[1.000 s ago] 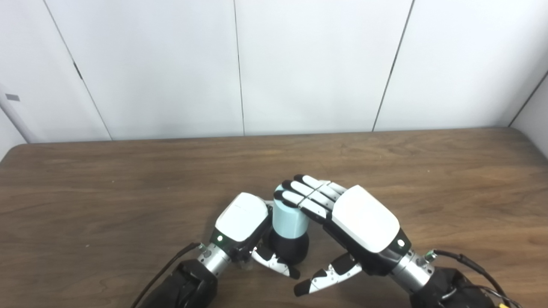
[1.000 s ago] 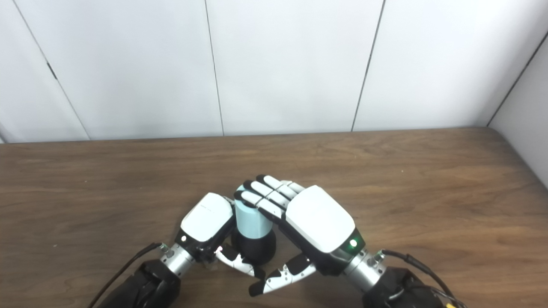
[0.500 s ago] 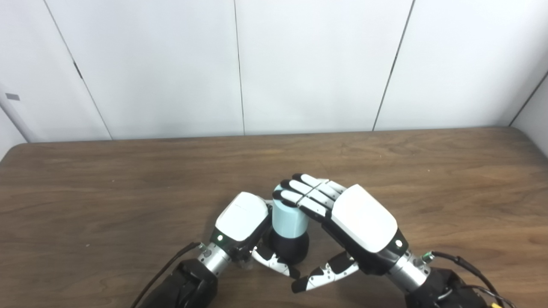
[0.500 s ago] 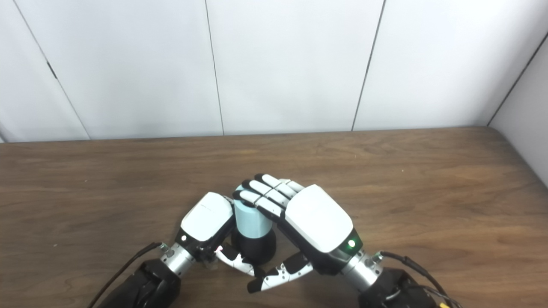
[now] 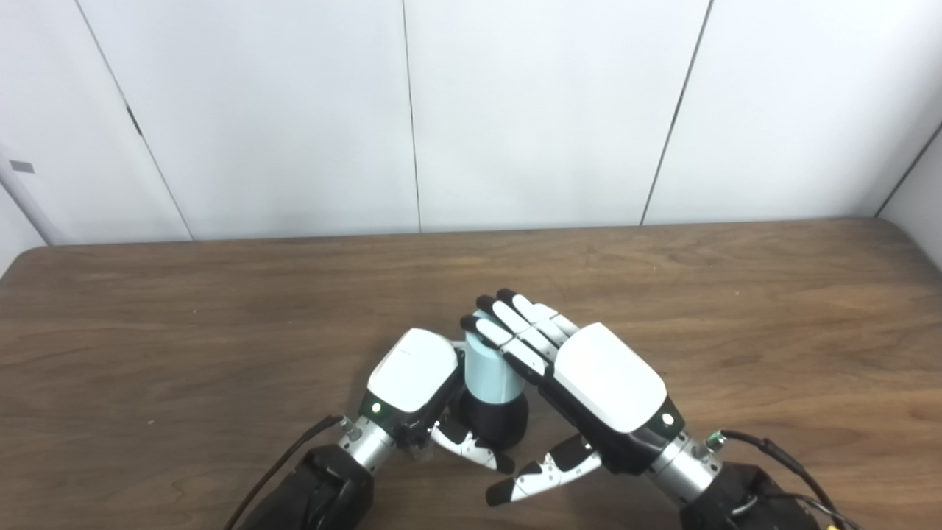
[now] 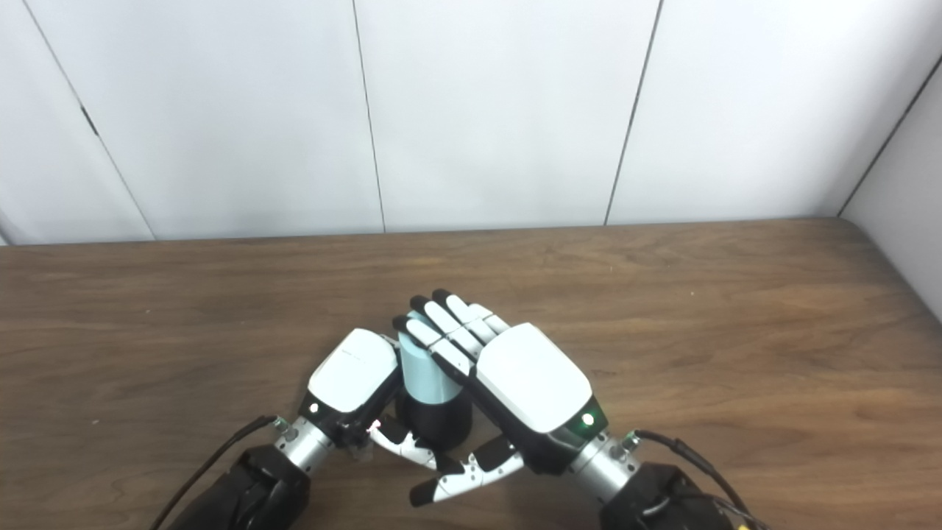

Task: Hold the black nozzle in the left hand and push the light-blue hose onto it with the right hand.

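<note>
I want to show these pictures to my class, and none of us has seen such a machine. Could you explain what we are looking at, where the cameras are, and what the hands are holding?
This is a humanoid robot with two arms, seen through two cameras set side by side on its head, so both pictures show the same scene from slightly different spots. The arms come in from the bottom edge over a brown wooden table, with white wall panels behind.

Between the hands stands a black nozzle with a light-blue hose sitting upright on top of it. The left hand is closed around the nozzle from the left. The right hand lays its fingers flat over the top end of the hose, its thumb held out below and apart, so it seems to press rather than grip. Nothing else lies on the table.
</note>
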